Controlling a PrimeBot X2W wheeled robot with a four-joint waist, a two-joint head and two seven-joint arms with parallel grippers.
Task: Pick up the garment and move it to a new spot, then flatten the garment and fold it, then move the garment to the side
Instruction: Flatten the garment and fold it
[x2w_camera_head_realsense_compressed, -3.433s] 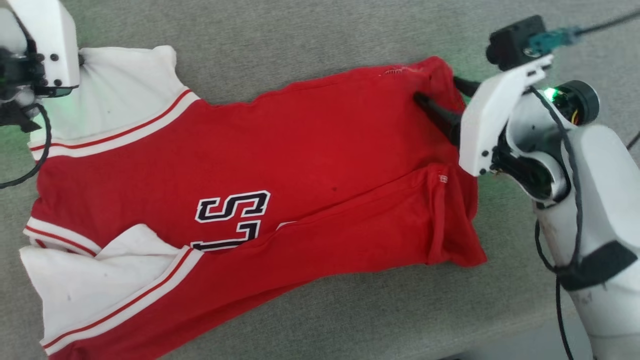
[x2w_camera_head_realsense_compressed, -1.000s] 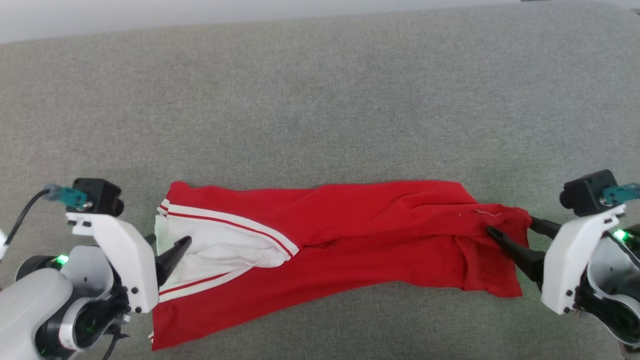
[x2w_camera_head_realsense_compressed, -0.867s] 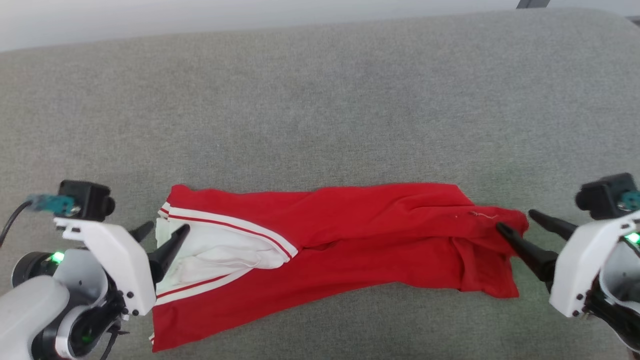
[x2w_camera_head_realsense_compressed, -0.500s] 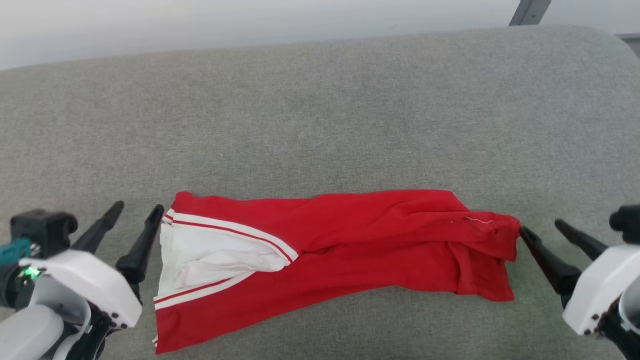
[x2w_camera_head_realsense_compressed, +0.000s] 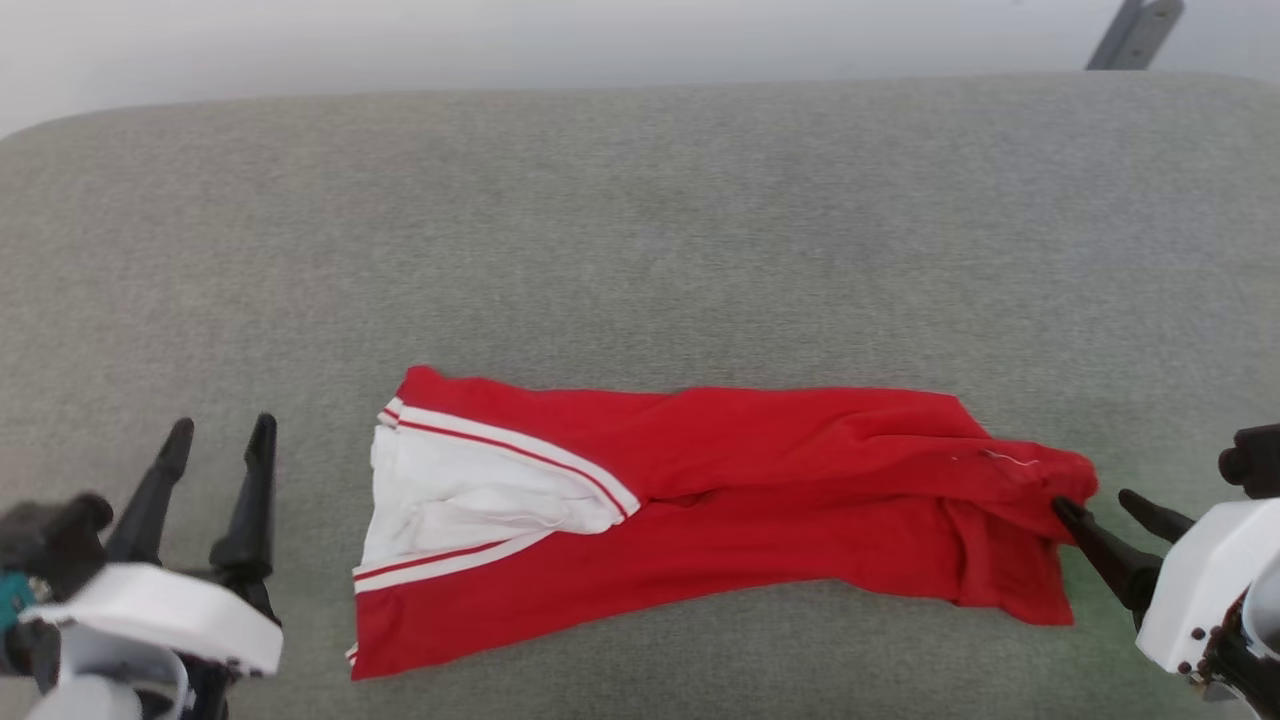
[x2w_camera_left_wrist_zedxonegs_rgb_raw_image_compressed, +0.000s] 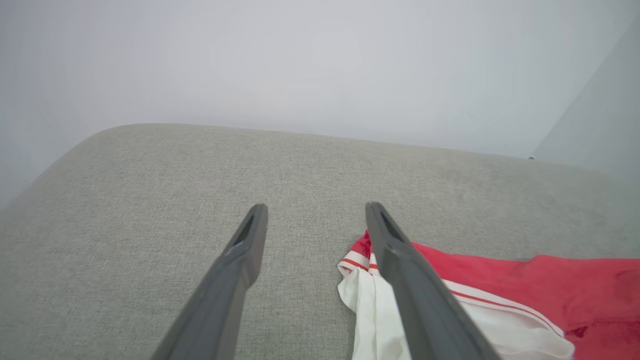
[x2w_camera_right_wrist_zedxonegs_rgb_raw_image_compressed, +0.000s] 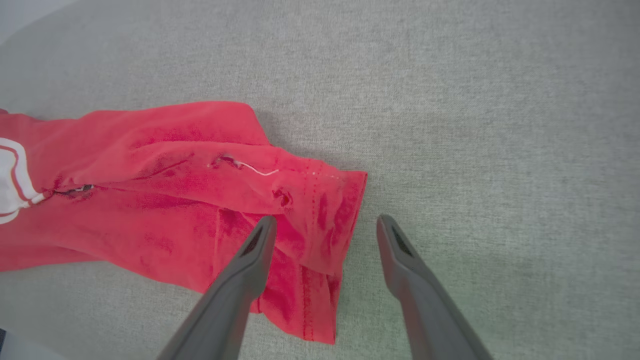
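1. At the 8 o'clock corner of the head view, the left gripper (x2w_camera_head_realsense_compressed: 222, 425) stands wide open and empty. Its fingers point toward 12, just off the sleeve end of the shirt (x2w_camera_head_realsense_compressed: 750, 500) and clear of the cloth.
2. Over at 4 o'clock, the right gripper (x2w_camera_head_realsense_compressed: 1092, 500) is spread open too, with nothing held. One finger lies over the hem corner and the other over bare cushion (x2w_camera_head_realsense_compressed: 640, 250). Is it touching the fabric? I cannot tell.
3. Why one gripper at each end? My read is that this is how you would handle a long strip, with both ends in reach for an end-to-end fold.
4. The shirt sits low and central on the grey cushion, already doubled lengthwise into a narrow band.
5. Its long axis runs 9 to 3 o'clock. The white sleeve and striped trim face 9. The red hem faces 3 and is a little rumpled there.
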